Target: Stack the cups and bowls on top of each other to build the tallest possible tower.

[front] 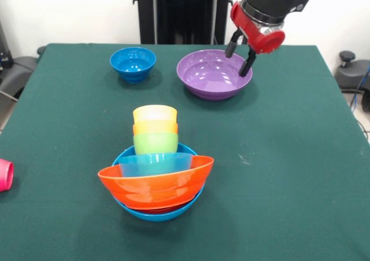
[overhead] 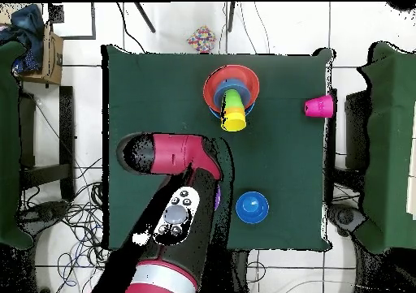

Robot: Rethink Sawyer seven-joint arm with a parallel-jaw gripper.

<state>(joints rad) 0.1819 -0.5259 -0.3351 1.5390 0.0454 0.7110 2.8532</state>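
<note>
Overhead, the gripper spreads empty jaws over the glossy round purple bowl's rim.

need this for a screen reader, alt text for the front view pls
A red and black gripper hangs open over the purple bowl's rim; nearer stands a tower of bowls and cups, a bright-blue bowl at the back left, a pink cup at the edge.
</note>
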